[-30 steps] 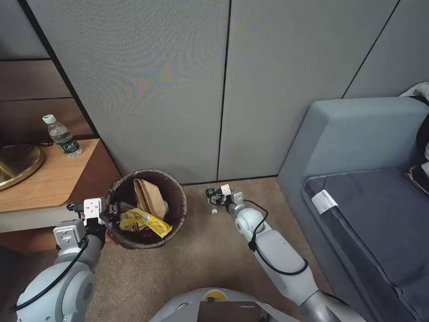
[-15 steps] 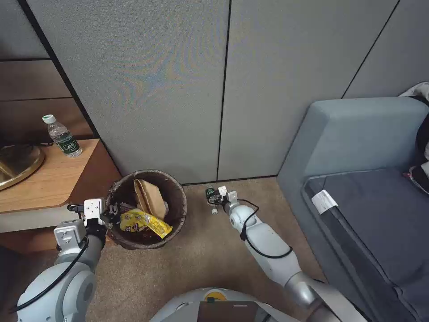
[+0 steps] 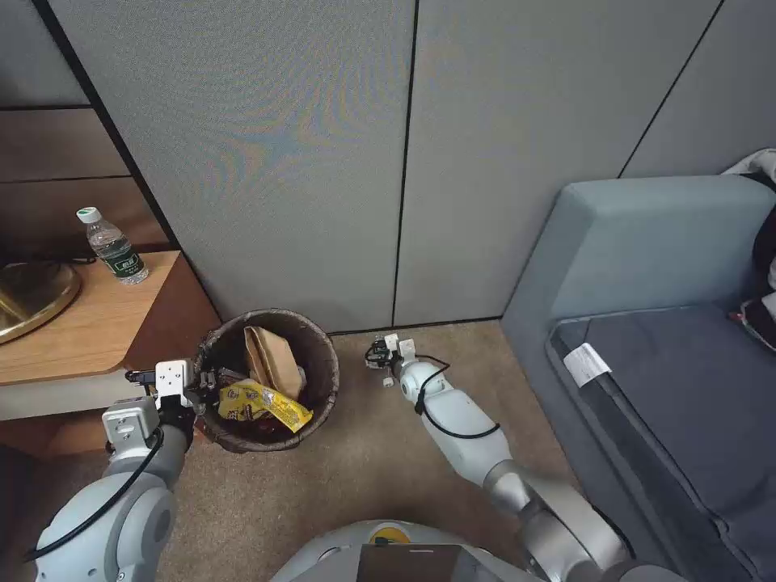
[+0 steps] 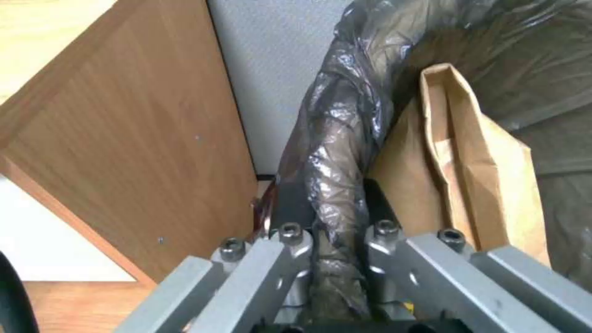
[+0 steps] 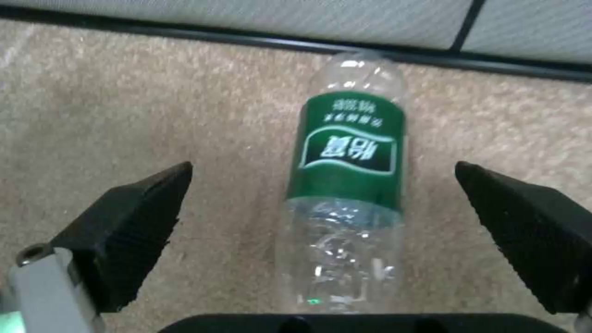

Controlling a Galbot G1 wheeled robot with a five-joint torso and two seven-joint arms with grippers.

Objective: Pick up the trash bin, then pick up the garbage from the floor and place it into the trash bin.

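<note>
My left gripper (image 3: 202, 380) clamped the rim of the trash bin (image 3: 319, 380) beside the tabletop (image 3: 81, 323). My right gripper (image 5: 327, 222) hung wide open around the bottle (image 5: 348, 185) lying on the carpet (image 5: 123, 106).

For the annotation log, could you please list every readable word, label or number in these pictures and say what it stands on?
Green label of the plastic bottle on the carpet, between the right gripper's open fingers: white characters, too blurred to read.
Yellow wrapper in the trash bin, whose rim the left gripper clamps: dark print, too small to read.
Water bottle on the wooden table: green label, unreadable.
White tag on the sofa: unreadable.
</note>
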